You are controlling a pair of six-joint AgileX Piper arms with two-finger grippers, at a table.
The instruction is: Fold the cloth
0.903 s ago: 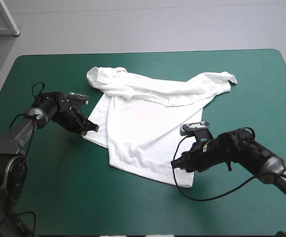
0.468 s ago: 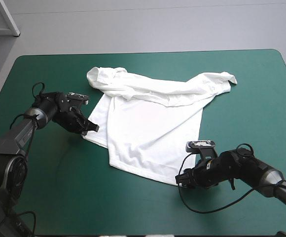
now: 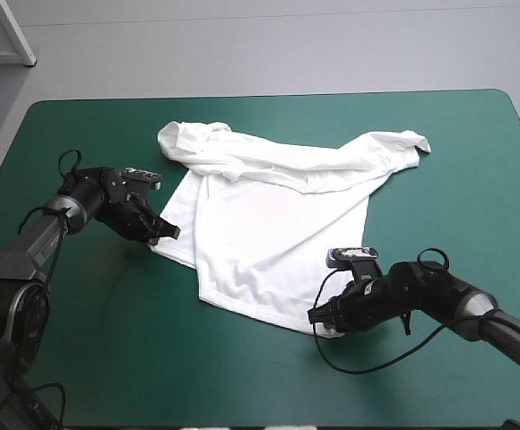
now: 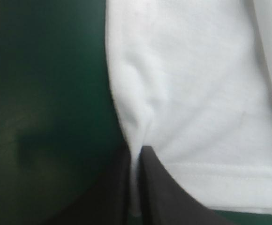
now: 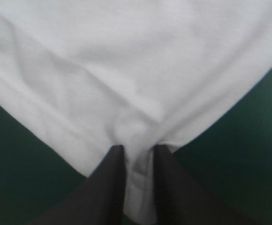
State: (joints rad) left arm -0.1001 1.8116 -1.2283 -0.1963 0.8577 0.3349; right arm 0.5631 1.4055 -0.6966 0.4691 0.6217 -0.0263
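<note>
Barely started imo: the T-shirt [image 3: 269,233] lies mostly spread, with the left gripper [image 3: 165,233] and right gripper [image 3: 321,315] each pinching a hem corner, no fold yet.

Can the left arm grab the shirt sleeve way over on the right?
Probably not right now. The left gripper is shut on the T-shirt's left edge, and that sleeve lies across the whole shirt, nearer the right gripper. Nothing blocks it; it is just busy and far.
</note>
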